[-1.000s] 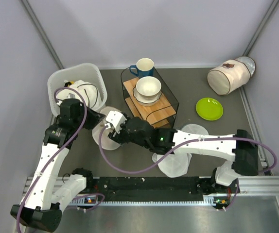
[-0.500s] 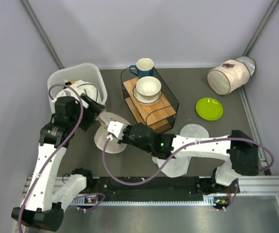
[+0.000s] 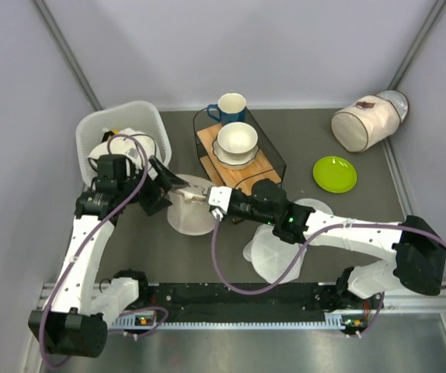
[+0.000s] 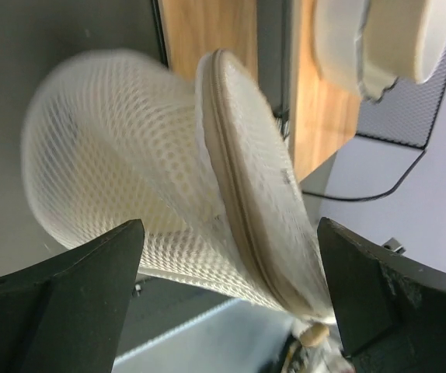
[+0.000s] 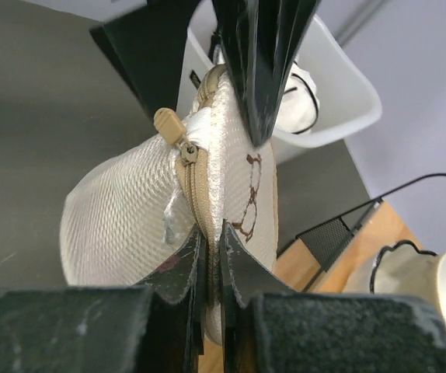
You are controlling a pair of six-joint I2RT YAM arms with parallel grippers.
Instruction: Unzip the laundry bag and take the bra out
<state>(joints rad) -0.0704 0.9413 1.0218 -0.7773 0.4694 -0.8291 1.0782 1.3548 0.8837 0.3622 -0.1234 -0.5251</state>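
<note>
Laundry bag (image 5: 122,225), cream mesh disc on edge, rim in clenched right pincer (image 5: 210,233), left pincer (image 4: 229,229) agape

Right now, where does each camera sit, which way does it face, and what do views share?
Top external: above, behind the robot, facing down on the table; left arm and right arm show.
Left wrist: on left arm, facing the laundry bag; open left claw shows.
Right wrist: on right arm, facing the bag's zip rim; right claw shut on it.
All share the bag.

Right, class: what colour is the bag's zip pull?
Zip pull is tan; right wrist view shows it best.
</note>
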